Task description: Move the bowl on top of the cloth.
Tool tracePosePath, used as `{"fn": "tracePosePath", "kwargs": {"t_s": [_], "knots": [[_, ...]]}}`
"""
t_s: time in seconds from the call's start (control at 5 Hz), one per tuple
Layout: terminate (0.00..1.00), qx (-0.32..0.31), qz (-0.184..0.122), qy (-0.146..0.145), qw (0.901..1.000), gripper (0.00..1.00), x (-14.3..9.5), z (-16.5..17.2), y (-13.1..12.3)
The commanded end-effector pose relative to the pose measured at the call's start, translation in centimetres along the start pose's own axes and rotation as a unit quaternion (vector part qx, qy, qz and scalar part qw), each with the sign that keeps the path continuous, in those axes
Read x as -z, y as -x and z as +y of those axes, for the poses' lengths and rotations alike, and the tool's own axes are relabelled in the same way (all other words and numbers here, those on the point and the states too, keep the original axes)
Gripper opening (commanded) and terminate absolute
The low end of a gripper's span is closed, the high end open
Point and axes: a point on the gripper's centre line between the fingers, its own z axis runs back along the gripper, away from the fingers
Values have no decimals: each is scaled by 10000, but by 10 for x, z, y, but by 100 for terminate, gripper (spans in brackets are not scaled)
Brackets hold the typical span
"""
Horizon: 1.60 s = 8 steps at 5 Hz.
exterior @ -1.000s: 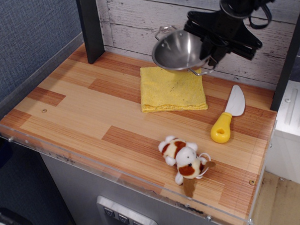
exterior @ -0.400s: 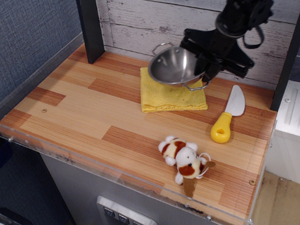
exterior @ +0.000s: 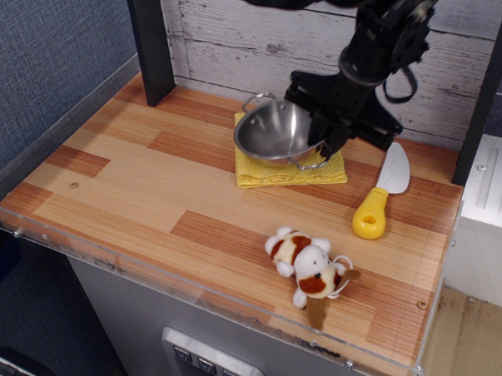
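The shiny steel bowl (exterior: 275, 134) with thin wire loop handles hangs tilted just above the yellow cloth (exterior: 271, 175), which lies flat on the wooden table at the back middle. The bowl covers most of the cloth. My black gripper (exterior: 325, 128) is shut on the bowl's right rim and comes in from the upper right. I cannot tell whether the bowl's underside touches the cloth.
A white knife with a yellow handle (exterior: 381, 194) lies to the right of the cloth. A brown and white plush toy (exterior: 309, 269) lies near the front edge. A dark post (exterior: 151, 44) stands at the back left. A clear rim (exterior: 112, 261) edges the table.
My gripper has carried the bowl down and to the left, from above the cloth's back edge to low over the cloth's middle. The cloth, knife and toy have not moved.
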Motion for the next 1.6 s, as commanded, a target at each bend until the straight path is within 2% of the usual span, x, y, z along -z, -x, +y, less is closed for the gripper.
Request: {"fn": "tracePosePath", "kwargs": {"t_s": [0.0,0.2,0.6,1.0,1.4], "knots": [[0,-166,-60,241,9996,100,-7,-2,8],[0,-246,3,238,9994,100,-8,-1,10],[0,-321,-54,239,9992,100,-15,3,10],[0,-260,-346,242,9988,100,-37,15,-2],[0,-326,-759,340,9960,100,-78,23,-11]]}}
